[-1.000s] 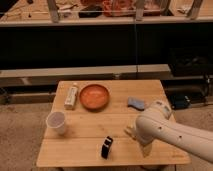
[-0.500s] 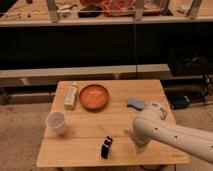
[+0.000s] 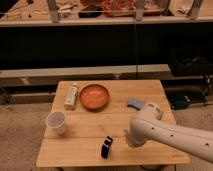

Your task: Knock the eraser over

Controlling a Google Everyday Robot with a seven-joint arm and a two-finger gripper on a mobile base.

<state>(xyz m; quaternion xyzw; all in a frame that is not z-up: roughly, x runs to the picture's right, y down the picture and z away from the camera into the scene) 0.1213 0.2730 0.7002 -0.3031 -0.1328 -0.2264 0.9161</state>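
Note:
The eraser (image 3: 106,146), a small black block with a thin pale stripe, stands upright near the front edge of the wooden table (image 3: 85,152). My gripper (image 3: 128,140) is at the end of the white arm (image 3: 165,132). It is low over the table, a short way to the right of the eraser and apart from it. The arm's bulk hides most of the gripper.
A white cup (image 3: 56,121) stands at the left. A white bottle (image 3: 71,96) and an orange bowl (image 3: 94,96) lie at the back. A blue-grey pad (image 3: 135,103) lies at the back right, just behind the arm. Dark shelving runs behind the table.
The arm's end with the gripper has moved left and slightly down, closer to the eraser. The eraser still stands in the same place.

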